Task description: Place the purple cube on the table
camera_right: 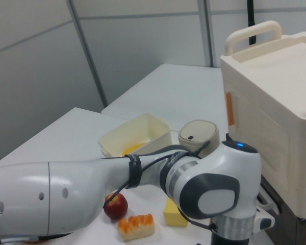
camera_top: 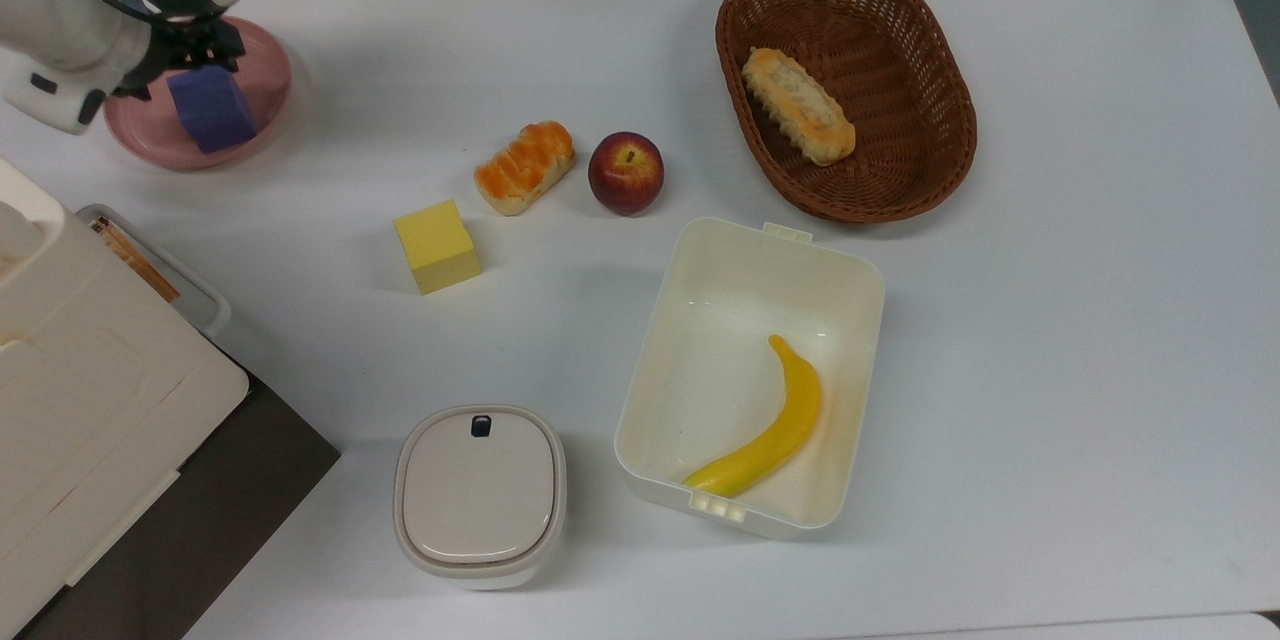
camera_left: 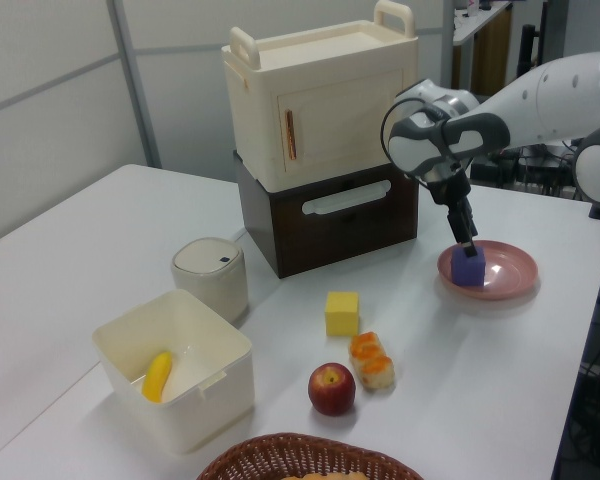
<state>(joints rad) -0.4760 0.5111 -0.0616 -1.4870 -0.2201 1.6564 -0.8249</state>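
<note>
Tool [camera_left: 469,250] sits right on the purple cube [camera_top: 212,108] in the pink dish [camera_top: 262,55]; fingers are wide open, probably straddling. Needs centred, square grip before lifting to worktop [camera_top: 1050,320].

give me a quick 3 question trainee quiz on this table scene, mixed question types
1. True or false: the purple cube sits in the pink dish.
2. What lies in the white tub? A apple, B banana, C bread
3. Fill in: in the top view, the apple lies just right of the ____.

Key: 1 true. 2 B, the banana. 3 orange glazed bread.
</note>
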